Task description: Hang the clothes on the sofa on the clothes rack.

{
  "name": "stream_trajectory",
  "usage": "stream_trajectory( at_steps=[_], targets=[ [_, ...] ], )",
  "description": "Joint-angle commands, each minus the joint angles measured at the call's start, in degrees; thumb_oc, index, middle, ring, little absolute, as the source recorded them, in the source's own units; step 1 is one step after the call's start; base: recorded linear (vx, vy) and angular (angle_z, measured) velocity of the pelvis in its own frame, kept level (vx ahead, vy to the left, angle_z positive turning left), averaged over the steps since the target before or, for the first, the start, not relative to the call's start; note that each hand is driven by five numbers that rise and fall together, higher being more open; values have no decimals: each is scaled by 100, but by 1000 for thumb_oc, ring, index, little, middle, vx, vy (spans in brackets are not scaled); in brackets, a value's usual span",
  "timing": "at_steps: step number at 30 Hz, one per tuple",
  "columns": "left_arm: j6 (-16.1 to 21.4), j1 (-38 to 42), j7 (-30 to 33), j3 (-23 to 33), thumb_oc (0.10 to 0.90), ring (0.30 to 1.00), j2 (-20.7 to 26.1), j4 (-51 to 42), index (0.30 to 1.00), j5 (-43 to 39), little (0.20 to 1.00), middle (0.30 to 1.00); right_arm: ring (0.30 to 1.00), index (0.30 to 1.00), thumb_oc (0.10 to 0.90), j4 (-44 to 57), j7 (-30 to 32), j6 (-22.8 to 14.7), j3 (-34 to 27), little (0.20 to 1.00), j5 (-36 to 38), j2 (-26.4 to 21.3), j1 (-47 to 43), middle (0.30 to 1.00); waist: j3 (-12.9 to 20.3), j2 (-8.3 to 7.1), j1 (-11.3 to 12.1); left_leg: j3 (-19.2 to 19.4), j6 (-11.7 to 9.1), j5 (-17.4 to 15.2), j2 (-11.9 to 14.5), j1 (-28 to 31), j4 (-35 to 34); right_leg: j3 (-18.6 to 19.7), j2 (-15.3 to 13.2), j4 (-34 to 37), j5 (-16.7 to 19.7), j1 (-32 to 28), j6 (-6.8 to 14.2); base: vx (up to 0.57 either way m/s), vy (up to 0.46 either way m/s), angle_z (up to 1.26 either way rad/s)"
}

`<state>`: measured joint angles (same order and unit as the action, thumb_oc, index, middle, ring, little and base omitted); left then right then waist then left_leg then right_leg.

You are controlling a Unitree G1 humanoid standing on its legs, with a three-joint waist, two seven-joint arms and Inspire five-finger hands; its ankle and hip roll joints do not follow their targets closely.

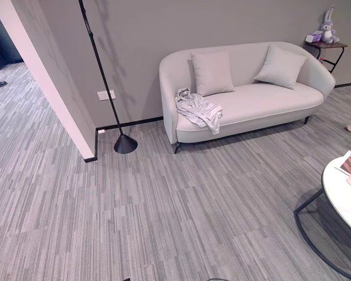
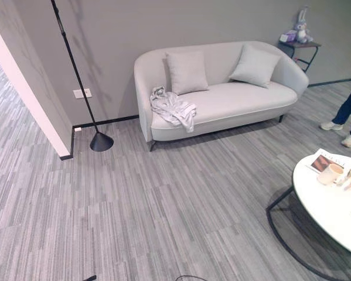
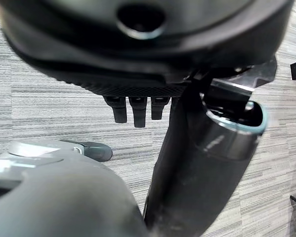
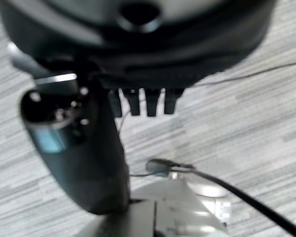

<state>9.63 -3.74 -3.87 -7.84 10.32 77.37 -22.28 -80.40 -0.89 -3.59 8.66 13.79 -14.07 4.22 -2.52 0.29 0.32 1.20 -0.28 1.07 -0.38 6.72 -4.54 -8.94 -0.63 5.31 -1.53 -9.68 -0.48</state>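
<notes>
**On the sofa, untouched: garment not yet picked up**

At the sofa's [image 1: 263,102] left end lies one crumpled light grey garment [image 1: 197,109], bunched on the seat with part of it draping over the front edge. It sits just beside the left cushion [image 1: 212,72]; the right cushion [image 1: 280,67] is well apart from it. Nothing is touching the garment.

Progress, judged from how things lie: nothing done yet. Garment still needs to be reached, grasped, lifted, carried and hung. The robot looks to stand well apart from the sofa, with bare carpet [image 1: 163,211] between, so an approach seems to come first. The tall black pole with a cone base [image 1: 125,143], near the wall to the sofa's left, could be the rack or a floor lamp; its top is cut off, cannot tell which.

Hands: left hand [image 3: 138,111] hangs over the carpet, fingers straight and relaxed, thumb standing out, holding nothing. Right hand [image 4: 145,101] the same over the carpet: fingers loose, nothing in it.

Counts:
- sofa: one
- garment: one
- cushions: two
- black pole stand: one
- side table [image 1: 329,47] past the sofa's right end: one, with one plush rabbit [image 1: 328,26] on it
- round white table [image 2: 321,205] on a black frame at the right: one, carrying a book or magazine [image 2: 323,161] and a few small items, too small to tell
- person's legs [image 2: 348,114] at the right edge: one person
</notes>
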Motion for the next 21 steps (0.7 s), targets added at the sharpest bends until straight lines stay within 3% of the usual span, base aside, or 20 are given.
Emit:
stream_trajectory(
  at_steps=[1, 14, 19, 21],
  targets=[
    [145, 179, -31, -237, 800, 900, -234, 108, 900, 264, 900, 900, 900, 900, 800, -282, -14, 60, 382, 900, -245, 42, -54, 900, 109, -175, -81, 148, -209, -157, 274, -158, -46, -15, -563, -31, -27, 39, 516, -24, 35, -1],
    [208, 251, 39, -369, 800, 900, -123, -50, 900, 452, 900, 900, 900, 900, 800, -179, -77, 102, 704, 900, -710, -76, -314, 900, -94, -245, -155, 275, -68, -281, 127, -203, 41, 119, -734, -191, 11, 198, 630, -15, 55, -10],
    [176, 399, -54, -506, 800, 900, -80, -87, 900, 500, 900, 900, 900, 900, 800, -92, -147, 128, 695, 900, -670, -42, -364, 900, -370, -162, -205, 265, 158, -367, 13, -316, 196, 153, -855, -1766, -129, 1110, 813, -62, 151, -3],
    [170, 409, -82, -513, 800, 900, -94, -129, 900, 478, 900, 900, 900, 900, 800, -65, -153, 137, 651, 900, -643, -50, -353, 900, -513, -109, -247, 318, 274, -426, -64, -149, 161, 253, -1018, -2839, 305, 1647, 1040, -33, 205, -7]
  ],
)
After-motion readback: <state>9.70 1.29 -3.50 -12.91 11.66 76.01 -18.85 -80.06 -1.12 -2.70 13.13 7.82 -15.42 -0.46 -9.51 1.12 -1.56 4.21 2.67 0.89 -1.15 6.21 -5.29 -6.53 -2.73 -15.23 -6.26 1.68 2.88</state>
